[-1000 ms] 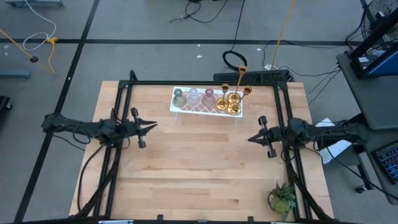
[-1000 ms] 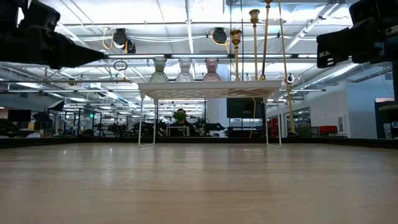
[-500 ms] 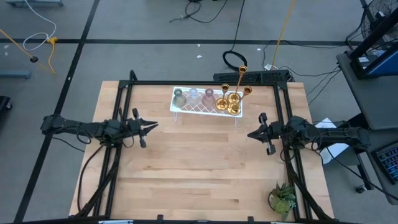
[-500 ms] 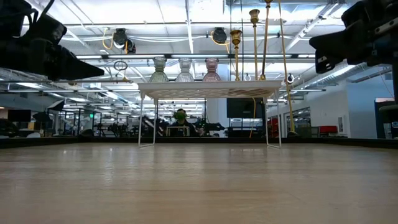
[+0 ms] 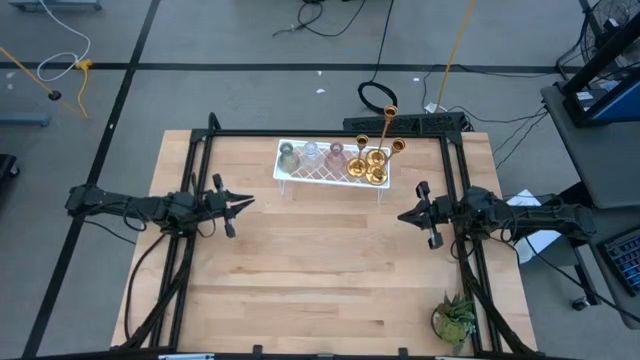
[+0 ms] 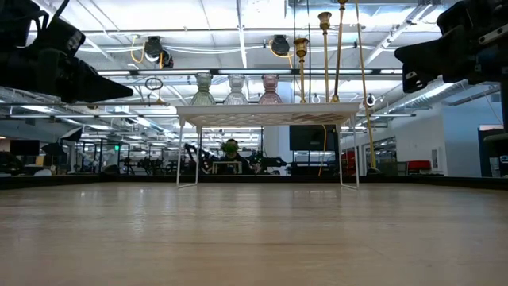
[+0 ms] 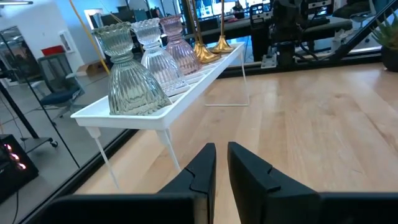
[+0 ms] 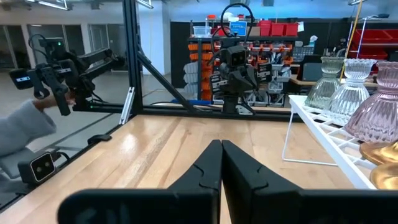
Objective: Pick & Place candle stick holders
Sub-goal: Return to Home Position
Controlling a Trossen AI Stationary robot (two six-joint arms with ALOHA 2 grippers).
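Observation:
The white lattice tray [image 5: 322, 175] stands on thin legs at the table's far middle. On it stand by their bases three squat glass candle stick holders, greenish [image 5: 289, 156], clear [image 5: 312, 155] and pinkish [image 5: 337, 155], and three gold ones [image 5: 377, 165] at the tray's right end. They also show in the left wrist view [image 7: 130, 81]. My left gripper [image 5: 250, 201] hovers left of the tray, pointing right, slightly open and empty. My right gripper [image 5: 400, 217] hovers right of the tray, pointing left, shut and empty.
A small green potted plant [image 5: 455, 320] stands at the table's near right corner. A black frame [image 5: 205, 150] runs along the table's left, far and right sides. A person's grey sleeve [image 8: 22, 134] shows beyond the table's near edge. Bare wood [image 5: 320, 270] lies between the arms.
My left gripper has sunk a little. My right gripper has sunk a little too. Both have then kept still; the holders have not moved.

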